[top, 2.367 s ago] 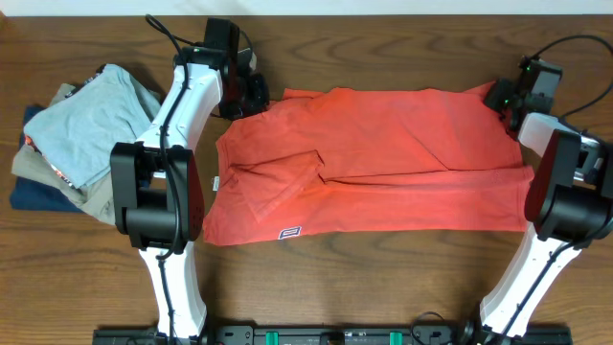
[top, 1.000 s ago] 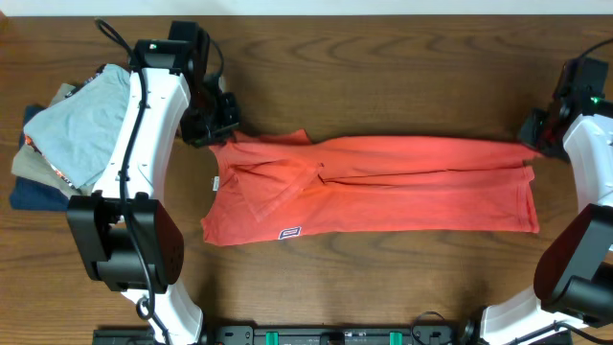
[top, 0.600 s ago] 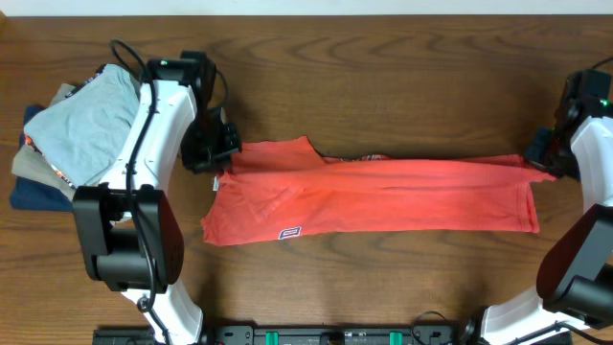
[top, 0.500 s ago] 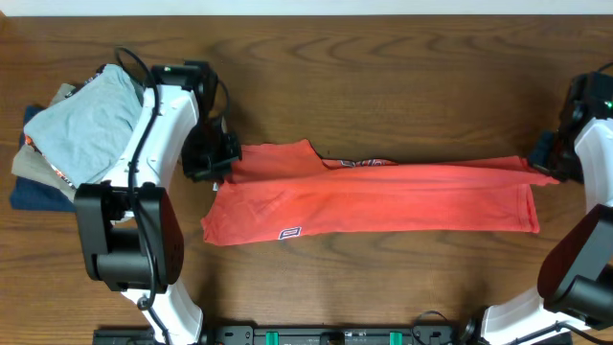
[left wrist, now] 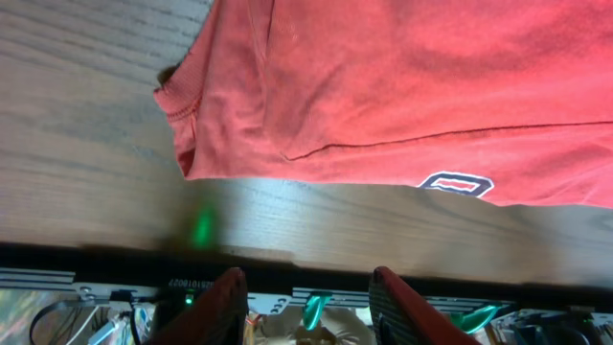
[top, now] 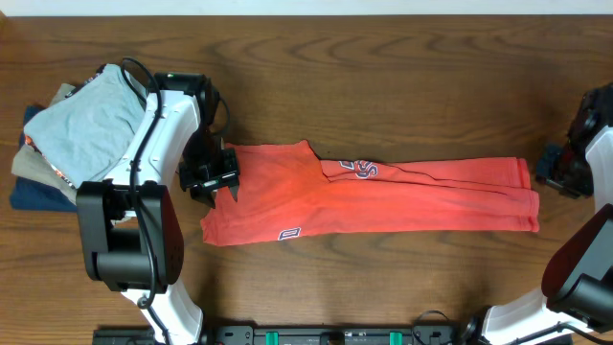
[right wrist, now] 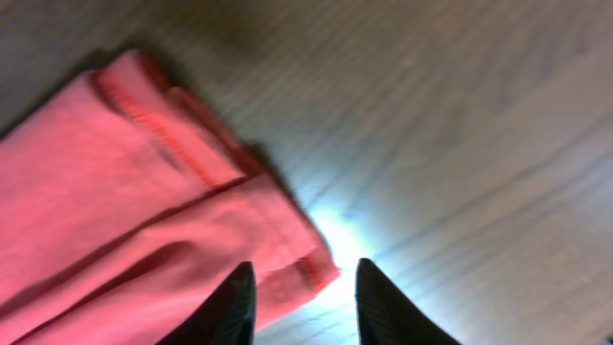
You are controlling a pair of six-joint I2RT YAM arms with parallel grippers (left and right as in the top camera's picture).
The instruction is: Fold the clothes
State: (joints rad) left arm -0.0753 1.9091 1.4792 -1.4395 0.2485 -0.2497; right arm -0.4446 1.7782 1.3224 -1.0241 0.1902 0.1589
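The coral-red T-shirt (top: 412, 201) lies across the middle of the table (top: 383, 77) as a long, narrow band running left to right, doubled over along its length. Its far edge is wavy, and part of its white, dark-outlined lettering (top: 362, 170) peeks out of the fold. A small outlined label (top: 287, 233) sits near the front edge toward the left end. The left gripper (top: 216, 178) hovers over the shirt's left end. In its wrist view the two fingers (left wrist: 218, 305) stand apart with nothing between them, and the cloth's stitched edge and label lie flat on the wood below. The right gripper (top: 560, 172) sits just off the shirt's right end. Its fingers (right wrist: 236, 299) are also spread, with the layered hem corner lying on the table just ahead of the tips, not pinched. At the far left, well apart from the shirt, is a pile of folded garments (top: 81, 134), light blue-grey on top of khaki and navy. The left arm (top: 163, 125) and its black cable (top: 134, 72) pass between that pile and the shirt. A broad strip of bare wood runs beyond the shirt to the far edge. A narrower strip lies in front of it, ending at the black rail (top: 335, 335) on the near edge.
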